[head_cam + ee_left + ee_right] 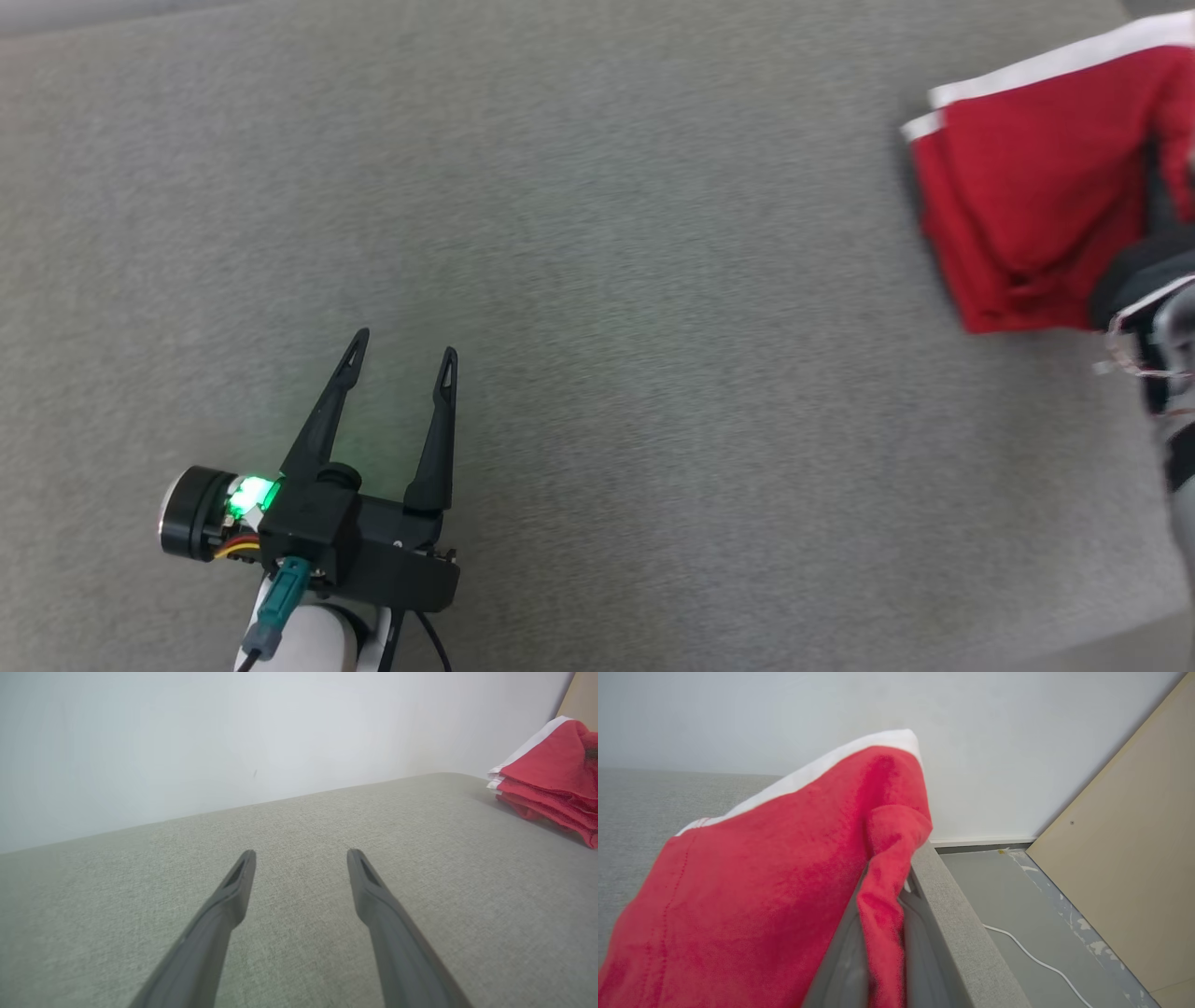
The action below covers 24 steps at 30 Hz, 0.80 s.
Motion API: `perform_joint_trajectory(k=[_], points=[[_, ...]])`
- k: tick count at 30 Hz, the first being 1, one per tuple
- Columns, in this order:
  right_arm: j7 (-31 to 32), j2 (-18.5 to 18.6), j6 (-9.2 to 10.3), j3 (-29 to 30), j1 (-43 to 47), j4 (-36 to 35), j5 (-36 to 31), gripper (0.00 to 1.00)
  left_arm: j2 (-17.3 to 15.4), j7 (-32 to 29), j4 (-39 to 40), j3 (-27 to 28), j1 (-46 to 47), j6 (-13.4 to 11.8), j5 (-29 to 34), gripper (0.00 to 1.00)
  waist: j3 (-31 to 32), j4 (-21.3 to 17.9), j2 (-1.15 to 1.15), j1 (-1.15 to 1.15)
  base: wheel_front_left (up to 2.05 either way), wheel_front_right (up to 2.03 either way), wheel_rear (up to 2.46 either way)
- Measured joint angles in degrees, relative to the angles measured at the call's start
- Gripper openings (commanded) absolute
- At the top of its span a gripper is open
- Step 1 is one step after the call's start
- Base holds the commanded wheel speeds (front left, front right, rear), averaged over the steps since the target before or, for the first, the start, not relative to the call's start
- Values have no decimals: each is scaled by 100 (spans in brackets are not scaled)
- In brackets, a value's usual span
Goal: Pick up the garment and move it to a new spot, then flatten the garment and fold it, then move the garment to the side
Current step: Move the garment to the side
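Observation:
The garment [1036, 187] is red fleece with a white band, folded into layers at the far right of the grey cushioned surface [597, 280]. My right gripper [885, 914] is shut on a fold of the red cloth, which hangs over and hides its fingertips; its dark body [1134, 280] sits at the garment's right edge. The garment's gripped side is raised off the surface. My left gripper [404, 347] is open and holds nothing, low at the left, far from the garment [551, 784]. Its fingers [224, 914] point across bare fabric.
The surface's right edge [952, 914] drops to a grey floor with a white cable [1031, 956]. A beige board [1125, 868] leans at the right, and a white wall [233, 742] runs behind the surface. Bare fabric lies between my two grippers.

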State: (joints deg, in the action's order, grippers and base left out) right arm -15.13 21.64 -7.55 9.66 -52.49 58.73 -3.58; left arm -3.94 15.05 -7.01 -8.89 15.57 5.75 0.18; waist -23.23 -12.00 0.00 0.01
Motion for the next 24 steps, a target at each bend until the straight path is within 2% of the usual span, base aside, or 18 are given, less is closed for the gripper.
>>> perform_joint_trajectory(k=[10, 14, 15, 16, 17, 18, 21, 24], points=[[1, 773, 0, 1568, -373, 294, -1445, 0, 13, 0, 175, -65, 26, -108, -18, 100, -368, 652, 0, 0, 0, 0, 0], [1, 894, 0, 2128, -369, 169, -1828, 0, 13, 0, 174, -78, 77, -120, -18, 100, -531, 764, 0, 0, 0, 0, 0], [0, 888, 0, 2259, -369, 78, -1898, 12, 13, 0, 170, -79, 103, -121, -18, 100, -560, 785, 0, 0, 0, 0, 0], [0, 872, 0, 2368, -365, -43, -1979, 12, 12, 0, 160, -78, 112, -122, -18, 100, -585, 806, 0, 0, 0, 0, 0], [0, 847, 0, 2450, -362, -127, -2070, 95, 11, 0, 143, -74, 112, -130, -18, 100, -602, 821, 0, 0, 0, 0, 0], [0, 794, 0, 2550, -358, -223, -2135, 100, 11, 0, 122, -68, 112, -136, -18, 100, -611, 826, 0, 0, 0, 0, 0], [0, 570, 0, 2692, -354, -483, -2215, 100, 11, 0, 70, -53, 112, -156, -22, 100, -577, 814, 0, 0, 0, 0, 0], [1, 381, 0, 2539, -354, -853, -2079, 100, 12, 0, 47, -40, 112, -169, -41, 100, -499, 790, 0, -1, 0, 0, 0]])
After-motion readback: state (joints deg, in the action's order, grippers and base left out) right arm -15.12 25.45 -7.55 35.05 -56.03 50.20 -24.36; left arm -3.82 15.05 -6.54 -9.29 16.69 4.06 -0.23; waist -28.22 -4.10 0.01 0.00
